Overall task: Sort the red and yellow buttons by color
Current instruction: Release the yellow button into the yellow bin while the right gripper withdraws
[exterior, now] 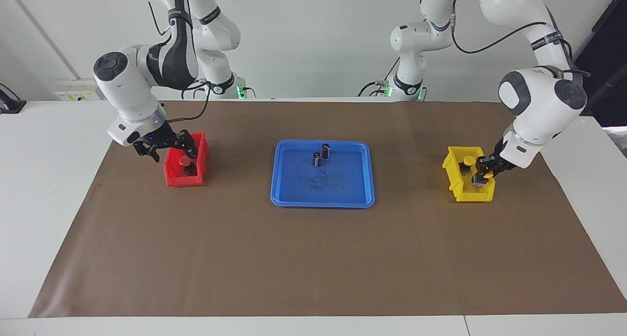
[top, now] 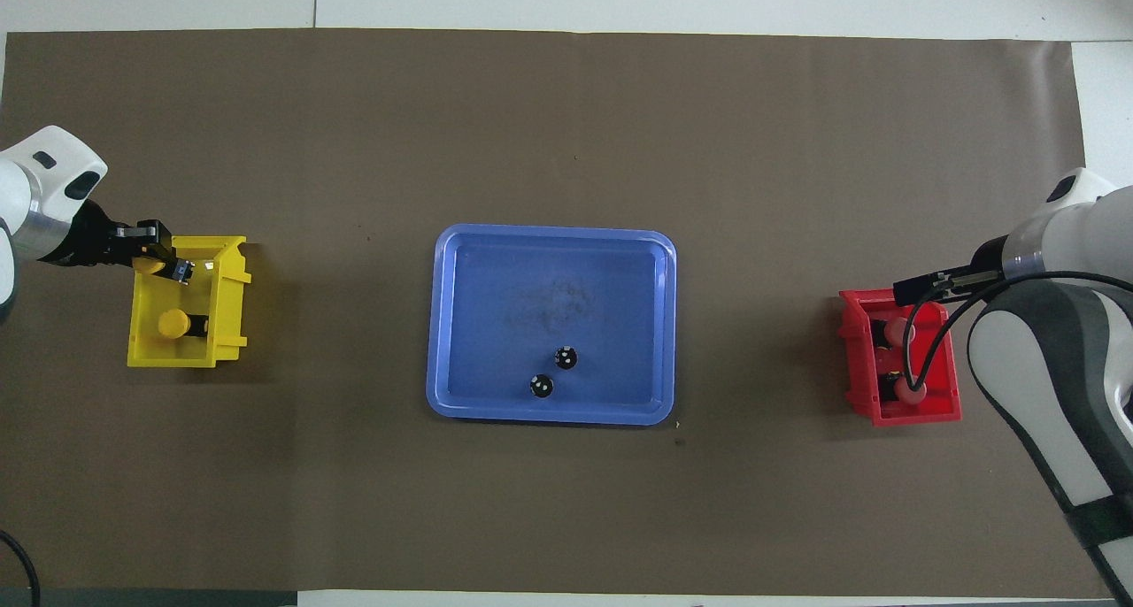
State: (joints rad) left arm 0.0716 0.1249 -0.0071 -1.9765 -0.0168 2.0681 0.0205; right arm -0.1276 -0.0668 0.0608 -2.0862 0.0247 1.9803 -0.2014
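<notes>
Two red buttons (top: 898,331) (top: 910,390) lie in the red bin (exterior: 183,181) at the right arm's end of the table. My right gripper (exterior: 175,152) hangs open just over that bin, above one red button (exterior: 185,161), and holds nothing. At the left arm's end stands the yellow bin (exterior: 472,196) with one yellow button (exterior: 468,160) lying in it. My left gripper (exterior: 482,178) is shut on a second yellow button (top: 152,265), low over the bin. I cannot tell whether this button touches the bin's floor.
A blue tray (exterior: 321,202) sits mid-table between the two bins. Two dark upright cylinders (exterior: 325,151) (exterior: 317,159) stand in it, in the part nearer the robots. A brown mat (exterior: 313,257) covers the table.
</notes>
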